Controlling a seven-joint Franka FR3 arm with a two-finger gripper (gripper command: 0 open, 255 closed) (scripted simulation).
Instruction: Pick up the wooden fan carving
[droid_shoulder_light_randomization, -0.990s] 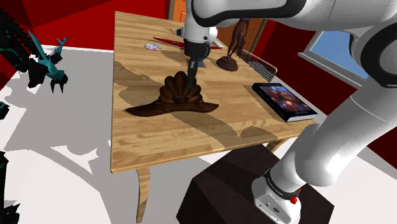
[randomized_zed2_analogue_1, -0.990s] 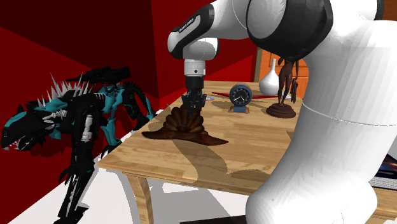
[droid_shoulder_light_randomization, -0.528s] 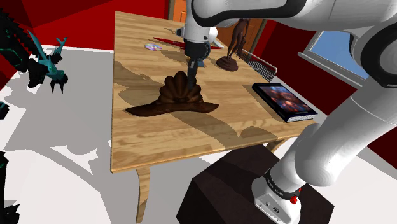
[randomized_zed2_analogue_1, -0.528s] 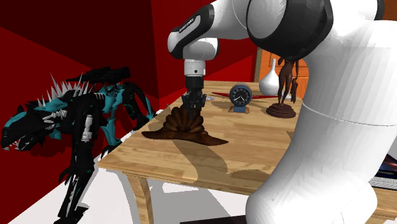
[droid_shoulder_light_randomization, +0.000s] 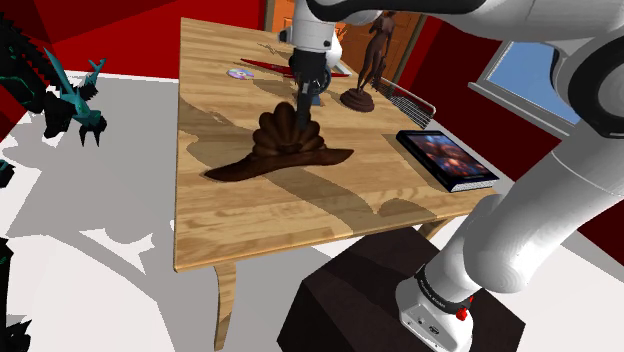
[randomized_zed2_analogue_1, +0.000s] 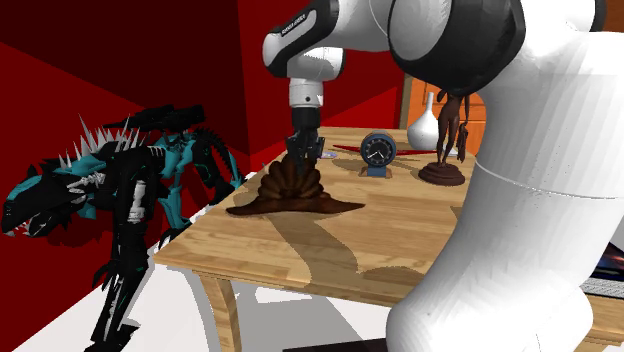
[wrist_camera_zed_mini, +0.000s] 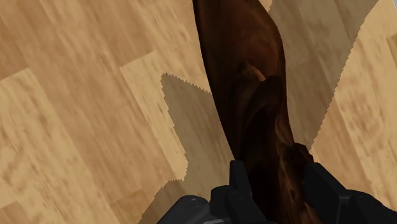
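**Item:** fan carving (droid_shoulder_light_randomization: 280, 148), dark brown, with a scalloped crest over a broad flaring base.
**Location:** mid-worktop (droid_shoulder_light_randomization: 240, 225), at or barely above the surface.
**Hold:** the gripper (wrist_camera_zed_mini: 270, 175) was clamped on the thin upright crest from above.
**Handling:** judged rigid, fairly heavy and smooth-sided. The crest was the only pinchable section, and the wide base was liable to swing.
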